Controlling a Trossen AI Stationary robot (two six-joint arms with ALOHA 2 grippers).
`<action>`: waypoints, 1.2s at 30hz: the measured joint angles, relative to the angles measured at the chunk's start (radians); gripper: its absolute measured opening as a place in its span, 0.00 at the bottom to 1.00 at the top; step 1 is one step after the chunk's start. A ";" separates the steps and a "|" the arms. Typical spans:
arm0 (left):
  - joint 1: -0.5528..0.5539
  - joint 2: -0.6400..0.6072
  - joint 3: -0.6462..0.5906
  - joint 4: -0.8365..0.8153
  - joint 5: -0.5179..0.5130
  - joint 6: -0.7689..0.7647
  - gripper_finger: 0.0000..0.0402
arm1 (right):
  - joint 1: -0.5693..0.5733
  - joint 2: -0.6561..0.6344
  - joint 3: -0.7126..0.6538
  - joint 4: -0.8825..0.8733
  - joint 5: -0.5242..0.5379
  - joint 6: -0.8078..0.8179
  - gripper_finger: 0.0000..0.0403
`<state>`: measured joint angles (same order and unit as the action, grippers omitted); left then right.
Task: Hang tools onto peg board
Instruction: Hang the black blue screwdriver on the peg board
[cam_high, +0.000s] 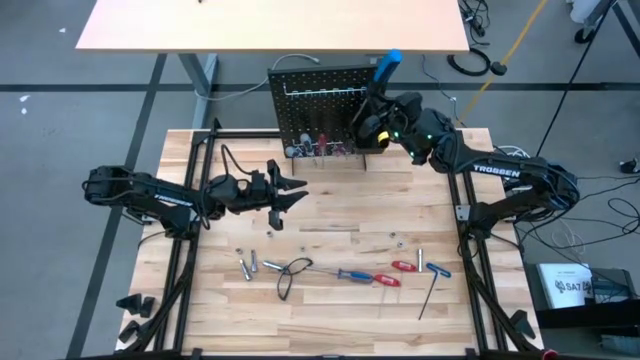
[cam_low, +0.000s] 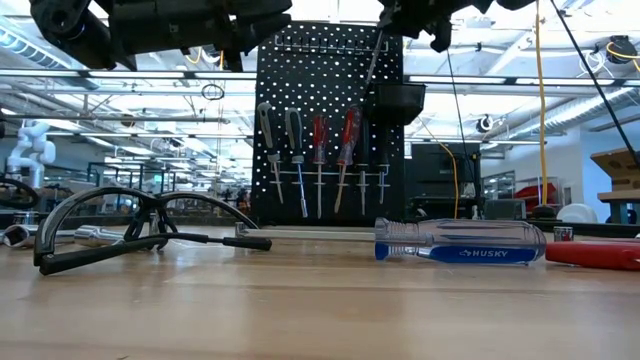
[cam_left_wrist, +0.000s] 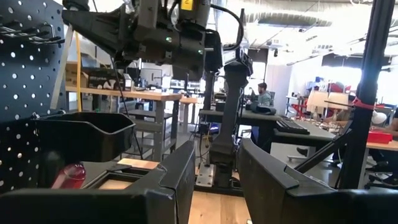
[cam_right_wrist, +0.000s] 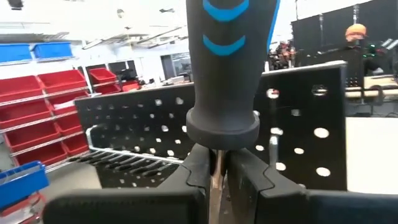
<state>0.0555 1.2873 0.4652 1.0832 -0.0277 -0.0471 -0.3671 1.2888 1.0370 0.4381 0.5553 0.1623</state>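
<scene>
Gripping screwdriver (cam_right_wrist: 227, 62) shaft, right gripper (cam_right_wrist: 217, 171); left gripper (cam_left_wrist: 214, 171) parted (empty) over wooden table (cam_high: 330, 215).

A: Your low view cuts both arms off at the top edge, so neither pincer shows in full there. The blue-handled screwdriver (cam_right_wrist: 227, 56) runs off the top of the right wrist view.

B: And the small silver bits (cam_high: 250, 266) on your bench (cam_high: 330, 215) are too small to identify.
</scene>
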 joint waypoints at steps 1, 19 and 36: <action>0.000 0.000 0.000 0.000 0.000 0.000 0.31 | -0.003 0.000 0.000 -0.002 0.001 0.002 0.05; 0.000 0.000 0.000 0.000 0.000 -0.003 0.31 | -0.025 0.003 0.000 0.006 -0.006 0.027 0.05; 0.000 0.001 0.000 0.000 0.001 -0.006 0.31 | -0.036 0.093 0.000 0.090 0.027 0.028 0.05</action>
<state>0.0555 1.2881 0.4652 1.0832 -0.0267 -0.0530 -0.4026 1.3816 1.0370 0.5278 0.5825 0.1908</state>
